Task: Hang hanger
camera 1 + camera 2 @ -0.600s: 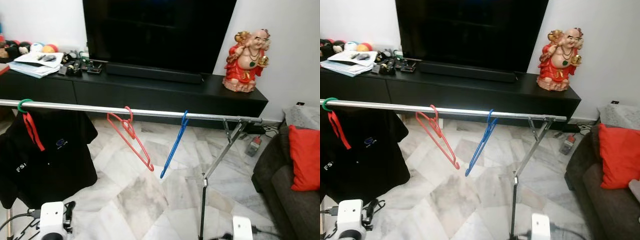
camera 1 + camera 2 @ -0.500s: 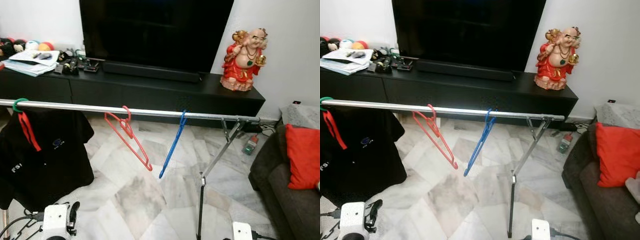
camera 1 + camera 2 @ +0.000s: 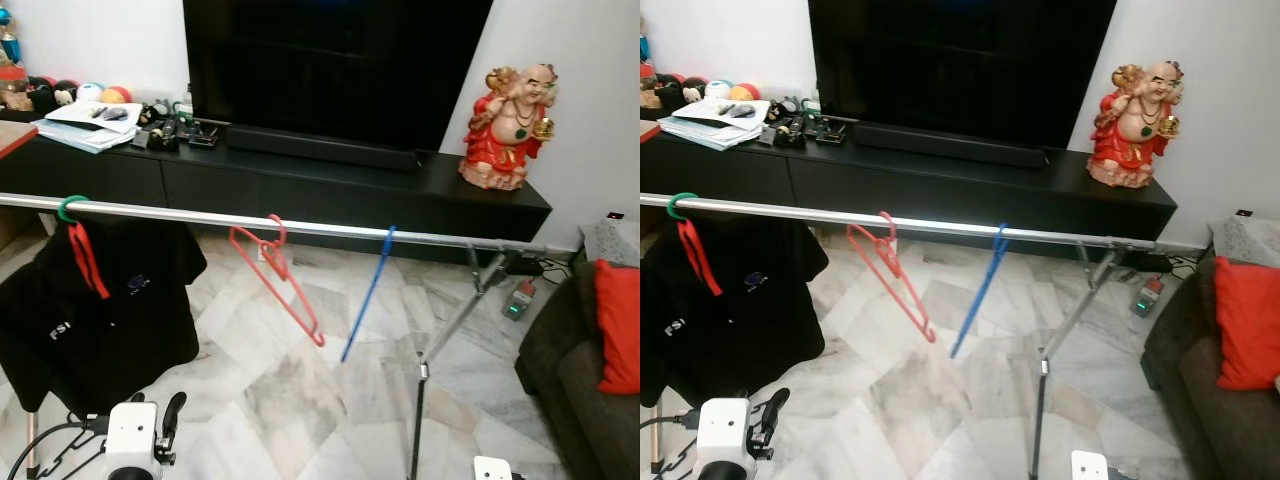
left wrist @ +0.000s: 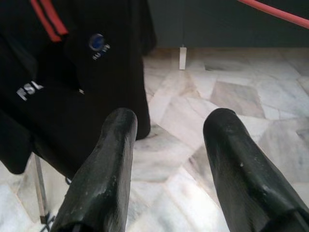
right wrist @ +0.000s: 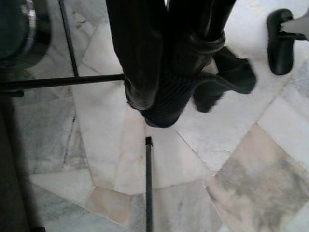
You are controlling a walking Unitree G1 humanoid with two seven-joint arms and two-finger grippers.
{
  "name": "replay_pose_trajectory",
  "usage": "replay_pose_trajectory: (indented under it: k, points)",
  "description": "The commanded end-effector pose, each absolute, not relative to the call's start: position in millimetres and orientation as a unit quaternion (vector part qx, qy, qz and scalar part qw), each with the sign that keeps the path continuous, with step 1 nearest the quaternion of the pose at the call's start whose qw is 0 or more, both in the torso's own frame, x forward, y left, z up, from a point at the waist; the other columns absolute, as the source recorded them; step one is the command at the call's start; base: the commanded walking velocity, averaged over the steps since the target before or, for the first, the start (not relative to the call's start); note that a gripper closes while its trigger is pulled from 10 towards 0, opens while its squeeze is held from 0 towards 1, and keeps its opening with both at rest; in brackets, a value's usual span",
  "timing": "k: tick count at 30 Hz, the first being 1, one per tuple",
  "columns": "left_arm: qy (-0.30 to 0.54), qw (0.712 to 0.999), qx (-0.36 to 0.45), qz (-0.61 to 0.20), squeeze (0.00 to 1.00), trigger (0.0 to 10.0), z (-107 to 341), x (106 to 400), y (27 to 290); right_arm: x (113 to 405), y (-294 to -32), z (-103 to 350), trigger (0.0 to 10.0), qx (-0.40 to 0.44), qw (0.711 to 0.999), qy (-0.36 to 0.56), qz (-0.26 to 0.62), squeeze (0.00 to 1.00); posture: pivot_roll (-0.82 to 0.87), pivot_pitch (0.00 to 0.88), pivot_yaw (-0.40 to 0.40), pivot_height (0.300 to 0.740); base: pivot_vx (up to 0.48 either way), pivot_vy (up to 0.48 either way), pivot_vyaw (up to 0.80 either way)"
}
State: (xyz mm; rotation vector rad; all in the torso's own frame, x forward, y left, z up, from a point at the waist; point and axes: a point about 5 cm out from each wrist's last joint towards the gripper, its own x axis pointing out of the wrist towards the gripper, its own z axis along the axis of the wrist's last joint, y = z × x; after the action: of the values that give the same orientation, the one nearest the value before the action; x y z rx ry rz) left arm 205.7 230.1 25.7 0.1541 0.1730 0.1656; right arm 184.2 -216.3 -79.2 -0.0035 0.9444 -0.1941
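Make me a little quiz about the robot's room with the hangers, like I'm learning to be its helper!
1. True or false: the red hanger and the blue hanger both hang on the silver rail.
2. What hangs at the rail's left end? A) a towel B) a black shirt C) a red cushion
3. Fill in: the left gripper's jaws are ____.

Key
1. True; both hook over the rail, red to the left of blue.
2. B; the black shirt hangs from a green hook.
3. Open, with nothing between them; marble floor shows through the gap.
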Motion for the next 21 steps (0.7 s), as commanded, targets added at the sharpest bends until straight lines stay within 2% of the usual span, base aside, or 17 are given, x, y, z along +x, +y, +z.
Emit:
replay_pose_trajectory:
  k: [1, 3, 16, 21]
  points:
    - [0.083, 0.991, 0.073, 0.072, 0.00, 10.0, 31, 210, 228, 187, -219, -77, 10.0, 0.001, 0.888, 0.448, -0.102, 0.00, 0.21, 0.000, -0.098, 0.740, 0.000, 0.480, 0.00]
    - [0.084, 0.991, 0.072, 0.071, 0.00, 10.0, 31, 210, 228, 187, -219, -77, 10.0, 0.000, 0.888, 0.449, -0.102, 0.00, 0.21, 0.000, -0.098, 0.740, 0.000, 0.433, -0.26]
    - [0.069, 0.997, 0.042, -0.009, 0.00, 10.0, 44, 218, 200, 188, -216, -77, 10.0, -0.008, 0.887, 0.453, -0.092, 0.00, 0.22, 0.000, -0.101, 0.740, 0.000, 0.000, -0.78]
    - [0.075, 0.991, 0.058, -0.095, 0.00, 10.0, 49, 223, 179, 188, -217, -77, 10.0, -0.013, 0.886, 0.454, -0.091, 0.00, 0.22, 0.000, -0.103, 0.740, 0.000, 0.000, -0.77]
